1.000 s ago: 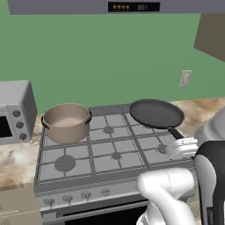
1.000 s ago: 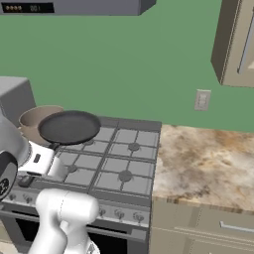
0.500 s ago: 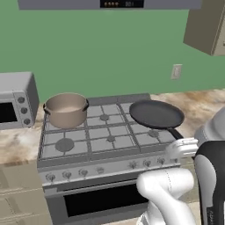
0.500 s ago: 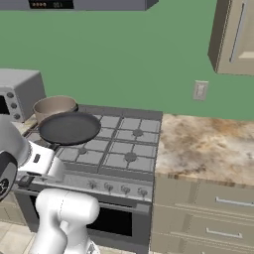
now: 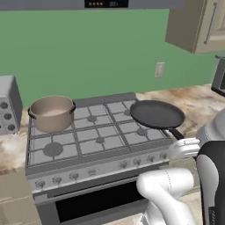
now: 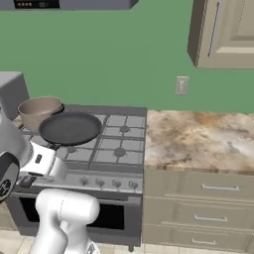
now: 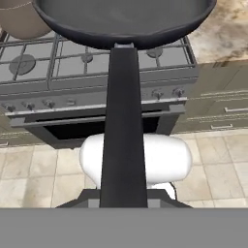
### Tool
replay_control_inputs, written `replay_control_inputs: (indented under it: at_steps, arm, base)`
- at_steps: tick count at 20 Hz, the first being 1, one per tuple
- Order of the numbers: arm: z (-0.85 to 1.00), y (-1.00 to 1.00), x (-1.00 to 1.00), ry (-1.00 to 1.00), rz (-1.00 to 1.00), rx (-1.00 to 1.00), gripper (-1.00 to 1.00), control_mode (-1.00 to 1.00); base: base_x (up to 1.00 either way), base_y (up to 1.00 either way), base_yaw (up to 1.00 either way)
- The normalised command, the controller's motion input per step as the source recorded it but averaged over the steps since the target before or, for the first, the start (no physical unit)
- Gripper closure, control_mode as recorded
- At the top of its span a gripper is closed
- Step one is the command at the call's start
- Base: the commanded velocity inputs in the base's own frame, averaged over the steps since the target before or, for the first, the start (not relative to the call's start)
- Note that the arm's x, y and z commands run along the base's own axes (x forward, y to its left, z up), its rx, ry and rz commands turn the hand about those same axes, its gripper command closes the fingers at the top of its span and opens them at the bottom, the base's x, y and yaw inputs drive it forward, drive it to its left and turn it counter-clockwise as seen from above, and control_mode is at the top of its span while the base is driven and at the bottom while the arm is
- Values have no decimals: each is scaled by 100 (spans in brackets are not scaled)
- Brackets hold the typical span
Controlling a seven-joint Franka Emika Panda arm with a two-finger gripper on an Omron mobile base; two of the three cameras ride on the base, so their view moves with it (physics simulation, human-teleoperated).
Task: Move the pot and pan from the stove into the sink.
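Observation:
The black pan (image 5: 157,114) hangs high in front of the stove (image 5: 96,141), held level by its long handle (image 7: 123,135). My gripper (image 5: 180,138) is shut on the end of that handle, off the stove's front right corner. From the right base view, the pan (image 6: 70,127) and gripper (image 6: 48,150) sit over the stove's (image 6: 119,149) left half. The tan pot (image 5: 52,113) stands on the rear left burner, apart from the pan; it also appears behind the pan (image 6: 38,110) and at the hand view's top left (image 7: 19,24). The sink is out of view.
A grey microwave (image 5: 9,104) stands left of the stove. A marbled counter (image 6: 198,139) with drawers (image 6: 208,198) below runs to the right, under a wall cabinet (image 6: 223,32) and an outlet (image 6: 182,85). Tiled floor (image 7: 38,169) lies in front of the oven.
The whole picture has shifted: the base has backed away from the stove and drifted right, so more oven front and right counter show. The pan stays in my grip.

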Motion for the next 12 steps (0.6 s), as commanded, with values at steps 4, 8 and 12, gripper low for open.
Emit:
replay_control_inputs:
  at_steps: [4, 8, 12]
  arm:
    - [0, 0, 0, 0, 0, 0, 100, 100]
    - [0, 0, 0, 0, 0, 0, 100, 100]
    - [0, 0, 0, 0, 0, 0, 100, 100]
  base:
    - [0, -21, -39]
    - [0, -21, -41]
    - [0, -15, -42]
